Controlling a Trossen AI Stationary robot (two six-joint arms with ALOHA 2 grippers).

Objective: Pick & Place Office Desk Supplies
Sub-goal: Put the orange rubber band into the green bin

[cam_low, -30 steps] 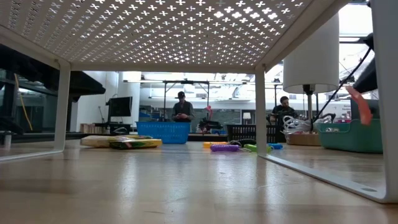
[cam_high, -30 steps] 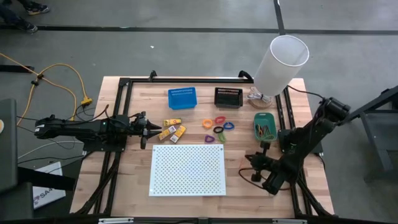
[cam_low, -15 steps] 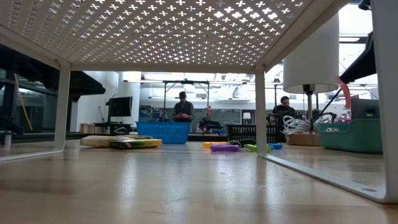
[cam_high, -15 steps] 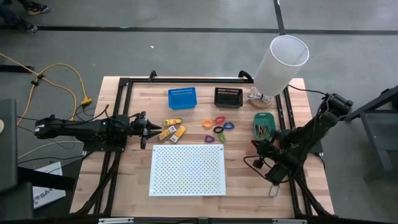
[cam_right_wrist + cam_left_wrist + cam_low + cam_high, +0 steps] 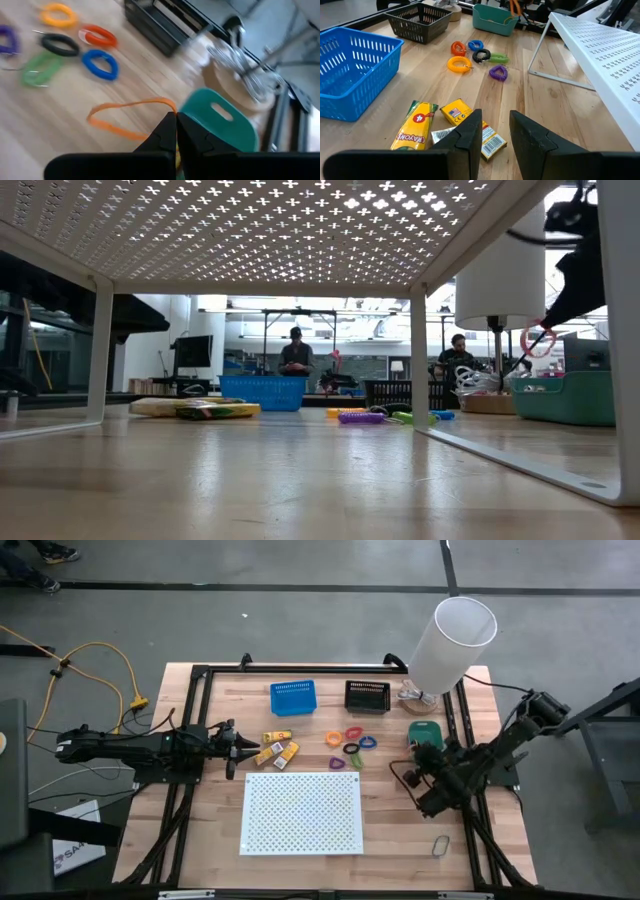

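Note:
My right gripper (image 5: 422, 753) is shut on an orange rubber band (image 5: 127, 120) just in front of the green bin (image 5: 424, 730), above the table; the low view shows the band as a small loop (image 5: 537, 340). My left gripper (image 5: 240, 748) is open and empty at the table's left, its fingers (image 5: 470, 137) pointing at the yellow-orange packets (image 5: 279, 748) lying flat on the wood. Coloured plastic loops (image 5: 350, 748) lie flat mid-table, orange, red, blue, black, green and purple. Another thin band (image 5: 440, 843) lies near the front right. My right gripper pinches the rubber band at one spot of its loop (image 5: 169, 105) between its two shut fingertips. The rest of the band bows out slack beside and below the fingertips, lifted clear of the table, next to the green bin's near wall (image 5: 220, 112).
A white perforated board (image 5: 302, 812) on legs stands over the table's front middle. A blue bin (image 5: 293, 697) and a black bin (image 5: 367, 696) stand at the far edge. A white lamp shade (image 5: 452, 645) rises at the far right. People show in the room behind.
My right gripper has moved from the table's front right toward the far edge, up to the green bin, and has risen, carrying the rubber band, which hangs clear of the table. A second band shows on the wood where the arm was.

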